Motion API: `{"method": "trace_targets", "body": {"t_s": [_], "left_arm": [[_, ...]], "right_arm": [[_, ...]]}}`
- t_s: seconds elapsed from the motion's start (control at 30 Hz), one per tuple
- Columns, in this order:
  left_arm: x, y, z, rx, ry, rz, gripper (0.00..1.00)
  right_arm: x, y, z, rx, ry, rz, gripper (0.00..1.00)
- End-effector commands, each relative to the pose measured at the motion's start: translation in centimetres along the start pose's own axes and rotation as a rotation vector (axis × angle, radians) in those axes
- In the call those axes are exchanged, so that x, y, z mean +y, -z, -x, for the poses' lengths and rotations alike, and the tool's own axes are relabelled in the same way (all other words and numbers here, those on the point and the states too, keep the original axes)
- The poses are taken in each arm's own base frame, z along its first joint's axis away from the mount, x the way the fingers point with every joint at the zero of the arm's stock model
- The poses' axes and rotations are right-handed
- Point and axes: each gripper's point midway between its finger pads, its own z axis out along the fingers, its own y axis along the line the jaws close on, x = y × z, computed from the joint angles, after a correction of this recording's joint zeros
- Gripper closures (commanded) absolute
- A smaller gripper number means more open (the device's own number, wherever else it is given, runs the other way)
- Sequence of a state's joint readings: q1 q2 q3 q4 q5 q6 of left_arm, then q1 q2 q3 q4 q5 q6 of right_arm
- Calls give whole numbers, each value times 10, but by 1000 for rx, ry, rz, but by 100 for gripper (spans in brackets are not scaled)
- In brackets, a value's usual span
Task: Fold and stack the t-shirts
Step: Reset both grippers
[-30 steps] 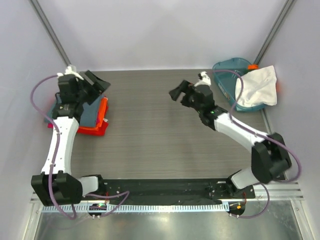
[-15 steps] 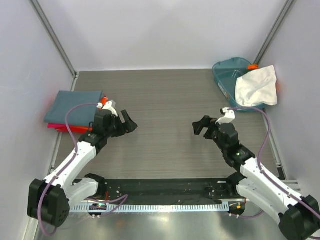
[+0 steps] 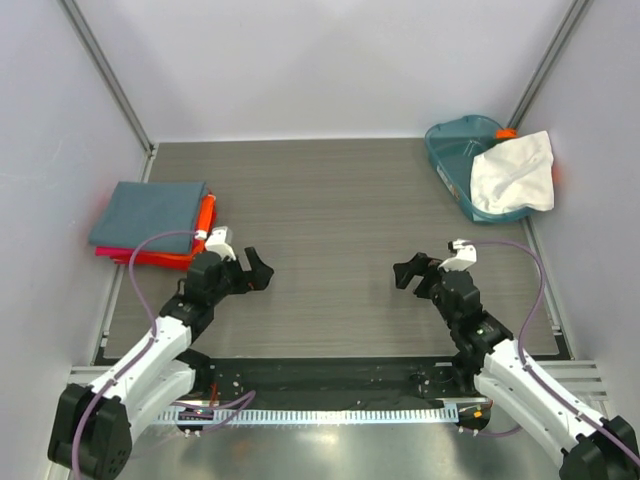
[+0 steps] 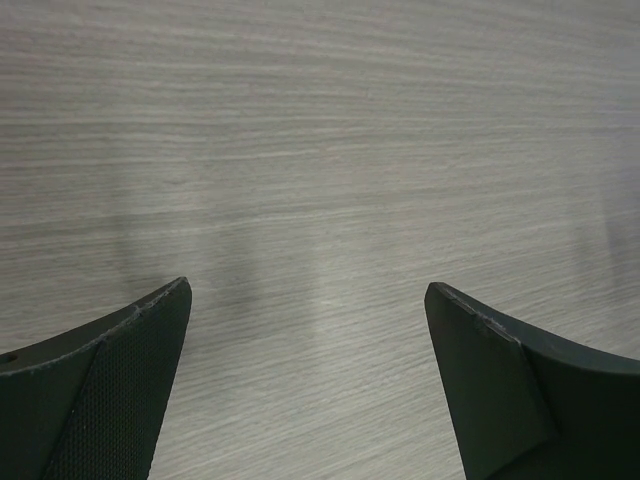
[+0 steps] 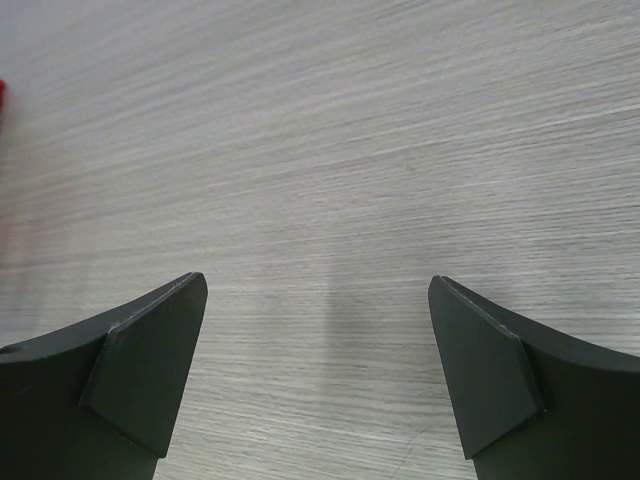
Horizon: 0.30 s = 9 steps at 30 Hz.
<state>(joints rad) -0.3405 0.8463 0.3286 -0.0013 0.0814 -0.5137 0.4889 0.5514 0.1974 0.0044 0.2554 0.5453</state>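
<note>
Top external: the white t-shirt (image 3: 512, 172) looks limp and light over the tub (image 3: 450, 150), so pinch a loose edge; your left fingers (image 4: 100, 390) and right fingers (image 5: 130, 370) gape empty.

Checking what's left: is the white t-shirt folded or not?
Not folded: the white t-shirt lies rumpled, draped over the teal tub rim.

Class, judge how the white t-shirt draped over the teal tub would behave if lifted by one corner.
The white t-shirt would probably go limp and hang: it drapes in wrinkles over the teal tub. It looks thin, so likely light. Dragging it might catch the rim and shift the tub.
</note>
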Motion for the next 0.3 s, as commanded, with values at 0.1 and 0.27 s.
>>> {"method": "trace_targets", "body": {"t_s": [0.1,0.27], "left_arm": [[-5,3,27,-138,-13,-14,0],[-2,3,27,-140,-3,5,0]], "right_arm": [[1,-1,17,-88,-57,-2,1],[4,-4,12,-56,-45,1,4]]}}
